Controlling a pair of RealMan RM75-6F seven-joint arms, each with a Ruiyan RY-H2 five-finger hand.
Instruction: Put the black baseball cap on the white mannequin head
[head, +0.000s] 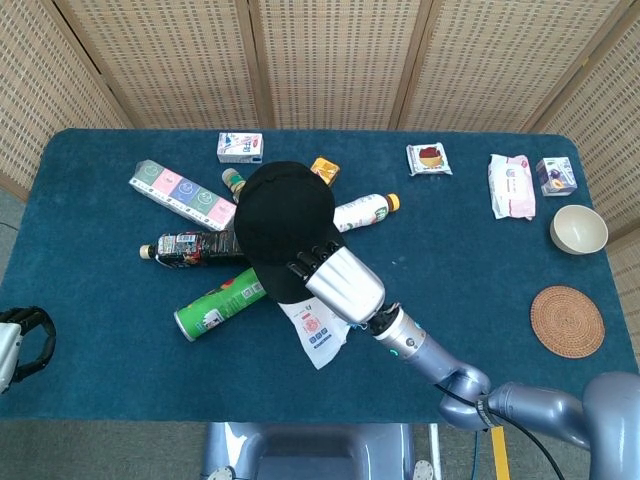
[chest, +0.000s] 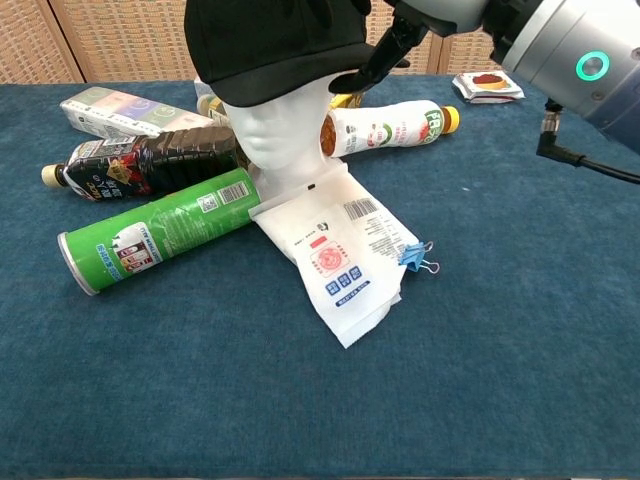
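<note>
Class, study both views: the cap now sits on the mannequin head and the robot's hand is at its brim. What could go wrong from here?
1. The right hand has opened at the black cap's brim; pulling away before the fingers are clear could drag the cap off.
2. The white mannequin head stands among a green can, a dark bottle and a white pouch; a sideways tug might tip it onto them.
</note>
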